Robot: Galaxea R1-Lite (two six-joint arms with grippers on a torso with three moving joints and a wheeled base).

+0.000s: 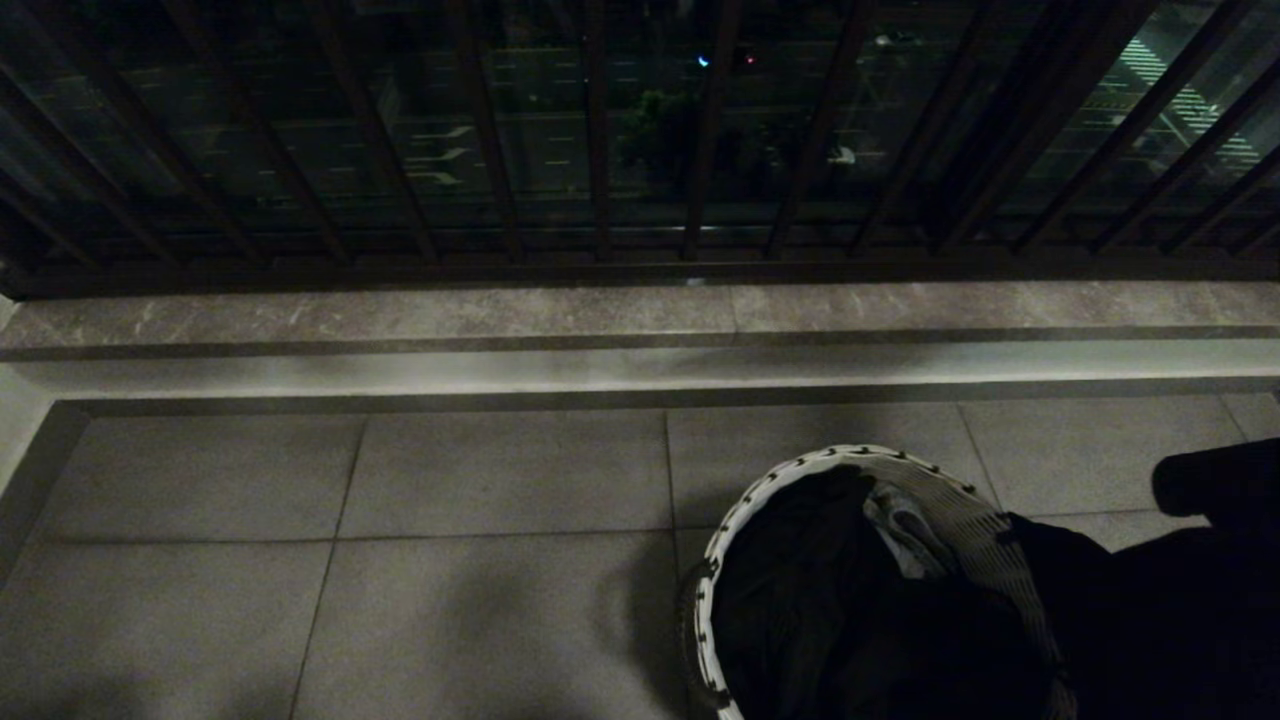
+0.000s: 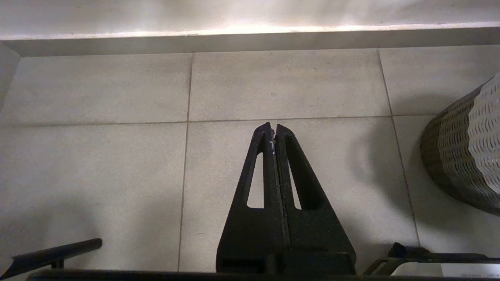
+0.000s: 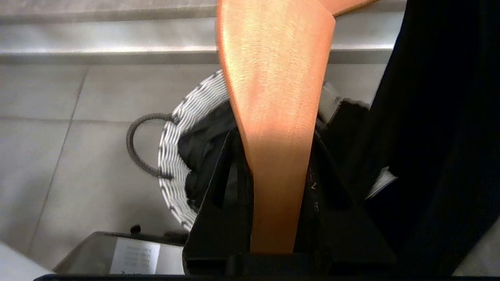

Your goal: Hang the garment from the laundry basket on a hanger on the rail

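Observation:
The laundry basket (image 1: 960,500) stands on the floor tiles at the lower right, with dark clothes (image 1: 820,600) inside. My right gripper (image 3: 273,134) hovers above it, shut on a brown wooden hanger (image 3: 273,78) that rises between its fingers. A dark garment (image 3: 441,117) hangs close beside the hanger; whether it is on the hanger I cannot tell. The basket's striped rim (image 3: 172,156) and a loop handle (image 3: 131,144) show below the fingers. My left gripper (image 2: 272,128) is shut and empty over bare tiles, left of the basket (image 2: 468,148). The rail is out of view.
A dark balustrade (image 1: 600,150) with vertical bars stands ahead on a stone kerb (image 1: 400,320). A low wall (image 1: 25,470) closes the floor at the left. Parts of my base (image 3: 129,253) show beneath the right wrist.

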